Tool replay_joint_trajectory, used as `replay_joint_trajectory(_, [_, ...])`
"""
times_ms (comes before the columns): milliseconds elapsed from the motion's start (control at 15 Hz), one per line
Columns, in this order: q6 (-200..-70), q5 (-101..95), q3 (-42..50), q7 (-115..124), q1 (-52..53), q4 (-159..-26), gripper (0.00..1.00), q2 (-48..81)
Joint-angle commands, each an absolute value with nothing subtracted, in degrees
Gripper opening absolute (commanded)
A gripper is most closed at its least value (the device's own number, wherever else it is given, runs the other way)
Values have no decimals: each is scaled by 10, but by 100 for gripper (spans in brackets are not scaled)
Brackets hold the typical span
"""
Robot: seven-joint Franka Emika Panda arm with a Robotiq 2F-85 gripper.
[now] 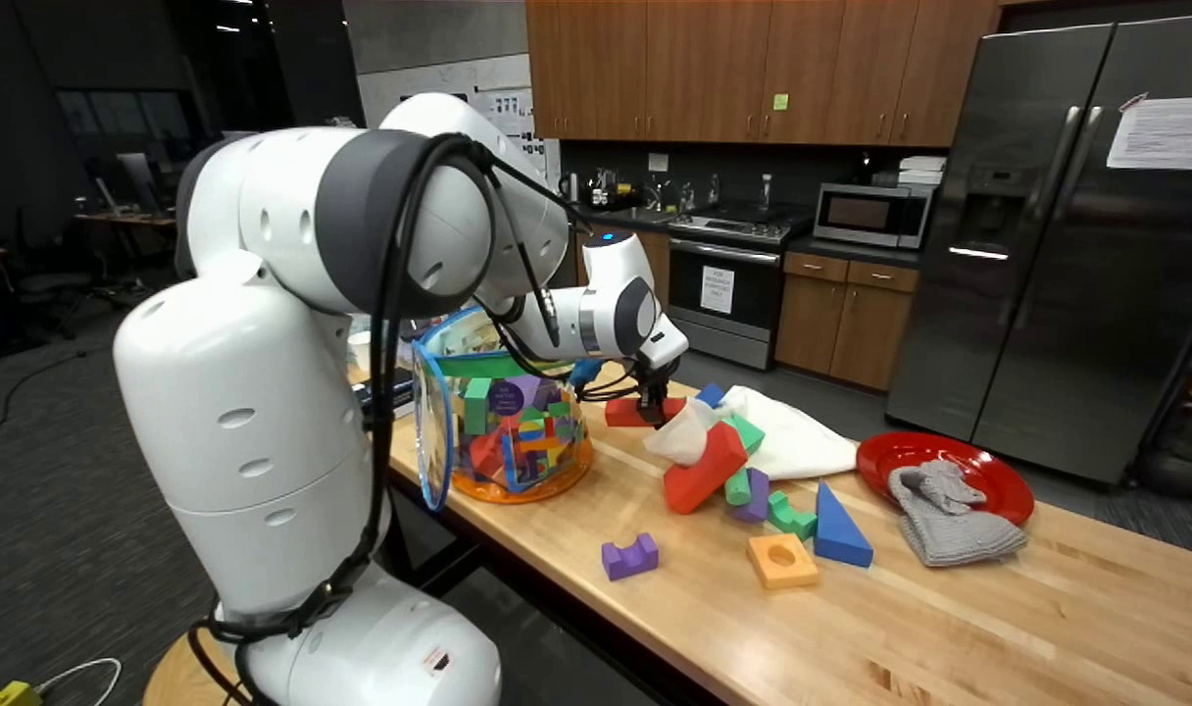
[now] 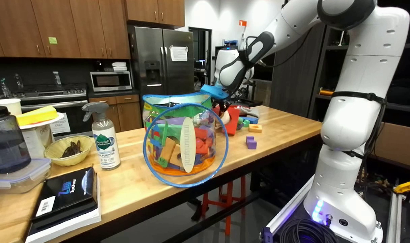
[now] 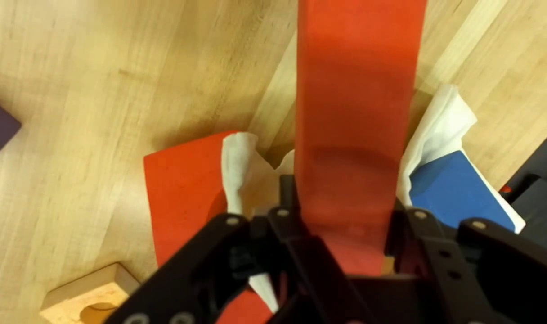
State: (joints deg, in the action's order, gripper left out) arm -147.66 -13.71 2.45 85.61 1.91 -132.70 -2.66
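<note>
Now the long red block [image 3: 356,99] is pinched by the gripper [image 3: 343,211], right of centre, grasp apparently made, steady holding seemingly needed next

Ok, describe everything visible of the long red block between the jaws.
The long red block looks matte and foam-like, with straight edges. The jaws clasp its long sides; it runs past the wrist view's top edge. In an exterior view the block looks roughly level; whether anything touches its underside is unclear.
</note>
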Motion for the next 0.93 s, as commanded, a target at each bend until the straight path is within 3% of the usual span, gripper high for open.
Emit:
replay_joint_trajectory(0, [-1483,-148,5,882,6,-1342,16,-65])
replay_joint_trajectory(867, [-1523,-142,-47,889,-13,-1342,16,-132])
